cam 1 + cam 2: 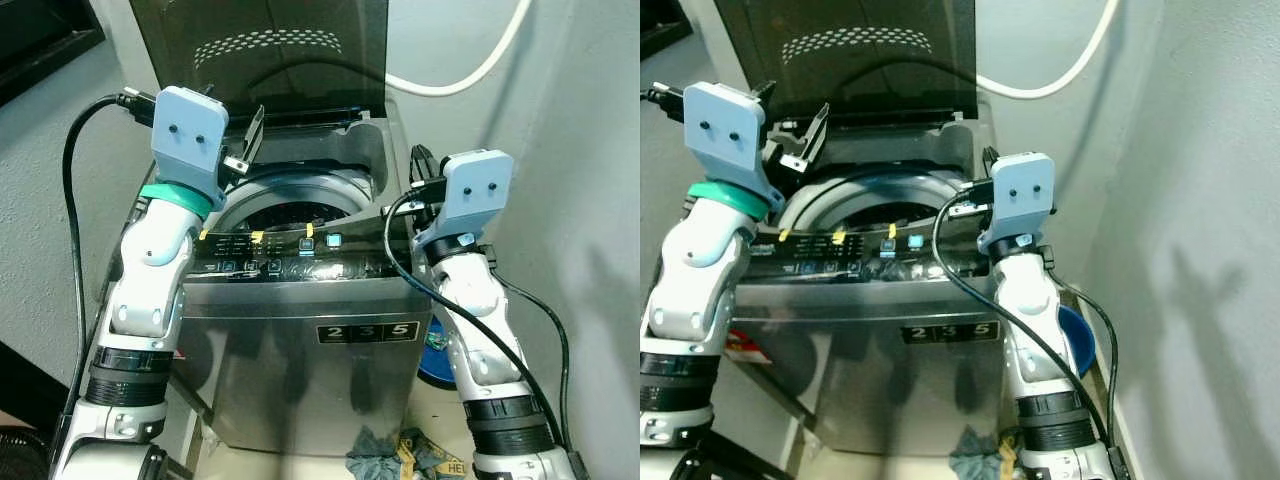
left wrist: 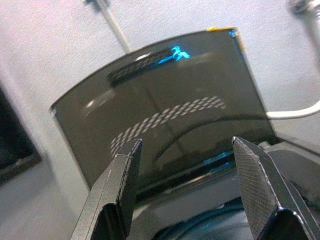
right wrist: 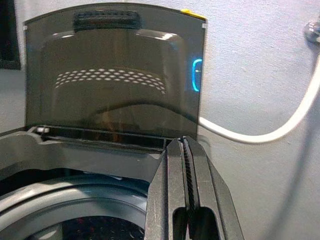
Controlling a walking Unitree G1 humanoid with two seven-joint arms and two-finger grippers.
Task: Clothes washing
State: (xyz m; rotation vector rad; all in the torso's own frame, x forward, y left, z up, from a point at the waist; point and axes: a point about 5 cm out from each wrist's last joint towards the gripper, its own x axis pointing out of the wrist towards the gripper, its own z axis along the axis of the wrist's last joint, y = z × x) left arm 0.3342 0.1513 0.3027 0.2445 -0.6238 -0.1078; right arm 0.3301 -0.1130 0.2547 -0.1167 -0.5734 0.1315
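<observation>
While dark lid (image 1: 262,45) stands upright, top-loading washing machine (image 1: 300,340) sits open against wall, drum (image 1: 290,205) exposed. Left gripper (image 2: 185,185) above drum's left rim, fingers spread apart, empty. Right gripper (image 3: 186,195) at machine's right edge, fingers pressed together, empty. Crumpled cloth (image 1: 385,458) on floor at machine's foot.

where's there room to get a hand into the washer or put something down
Free: the drum mouth, open between the raised lid and the control panel. Crowded: left hand over its left rim, right hand at the right rim, and a rag on the floor in front.
</observation>
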